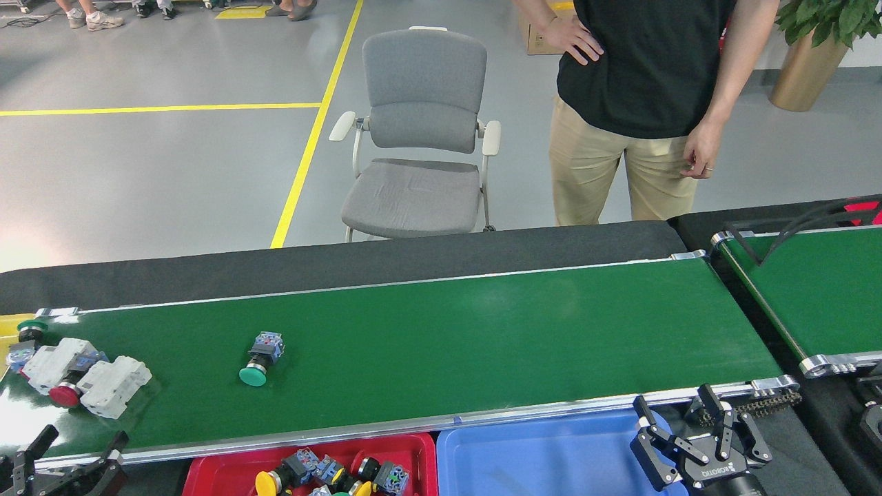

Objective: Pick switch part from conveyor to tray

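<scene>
From the head view, the task looks partly done: the red tray [207, 468] at the near edge already holds several switch parts [331, 475], yellow-capped and blue-bodied pieces lying jumbled together, while more wait on the conveyor [517, 331]. A single green-capped switch part [260, 358] lies on its side in the left half of the belt, cap toward the near rail and apart from everything else. At the far left end sits a cluster [69, 375] of two white blocks with a red-capped part between them, and just beyond it another green-capped piece [29, 329] next to the yellow bin [7, 324]. The blue tray [537, 461] to the right of the red one shows nothing in the part that is visible. Neither arm carries anything. The right gripper [696, 441] hovers over the right corner of the blue tray, its fingers [648, 420] spread apart and empty, well apart from any part on the belt. The left gripper [65, 458] shows only at the bottom left corner, below the near rail; its two dark fingers appear spread with nothing between them, though so little of it is in frame that this is a tentative reading. What remains, as I judge it, is reaching for the lone green-capped part or the left cluster, closing on one, and carrying it to the red tray. The left arm is the nearer one for that.
</scene>
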{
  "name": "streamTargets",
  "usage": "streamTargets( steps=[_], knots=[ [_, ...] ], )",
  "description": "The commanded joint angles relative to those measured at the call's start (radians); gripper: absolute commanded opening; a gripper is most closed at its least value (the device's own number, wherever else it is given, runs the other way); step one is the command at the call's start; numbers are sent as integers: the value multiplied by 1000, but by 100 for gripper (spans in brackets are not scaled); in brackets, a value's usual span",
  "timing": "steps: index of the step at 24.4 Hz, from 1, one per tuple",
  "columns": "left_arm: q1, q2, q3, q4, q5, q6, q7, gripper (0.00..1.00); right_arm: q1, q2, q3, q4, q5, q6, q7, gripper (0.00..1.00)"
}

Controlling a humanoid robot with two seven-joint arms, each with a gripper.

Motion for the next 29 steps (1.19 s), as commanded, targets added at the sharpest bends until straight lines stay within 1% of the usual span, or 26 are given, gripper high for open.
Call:
streamTargets(
  steps=[1,7,10,12,15,16,17,19,20,22,26,29],
  knots=[
    [-34,33,0,37,12,-4,8,100,-10,-3,-5,-15,-3,-3,-2,100],
    [-129,76,-8,210,10,-3,8,100,-5,-5,-5,-15,-1,-6,-2,100],
    [-198,104,-51,292,10,13,8,100,-5,-1,-5,-15,-3,-17,-2,100],
    [-239,119,-57,351,9,42,8,100,-5,-1,-5,-17,-3,-17,-2,100],
    [-267,135,-69,402,5,89,8,98,-5,-3,-5,-17,-3,-20,-2,100],
    [-276,135,-80,414,5,103,8,93,-4,-3,-5,-17,-3,-24,-2,100],
    [-290,139,-91,425,5,113,8,79,-4,-3,-5,-17,-3,-35,-2,100],
    [-294,139,-101,446,10,108,9,36,-5,-1,-5,-17,-3,-46,-2,100],
    [-296,136,-101,460,12,109,9,24,-5,-1,-5,-17,-3,-46,-2,100],
    [-298,124,-101,463,13,111,9,14,-7,0,-5,-18,-3,-46,-2,100],
    [-299,90,-101,445,15,114,9,9,-7,0,-7,-20,-3,-44,-2,100],
    [-282,55,-103,359,13,106,9,8,-8,-1,-17,-21,-4,-43,-2,100]
  ],
)
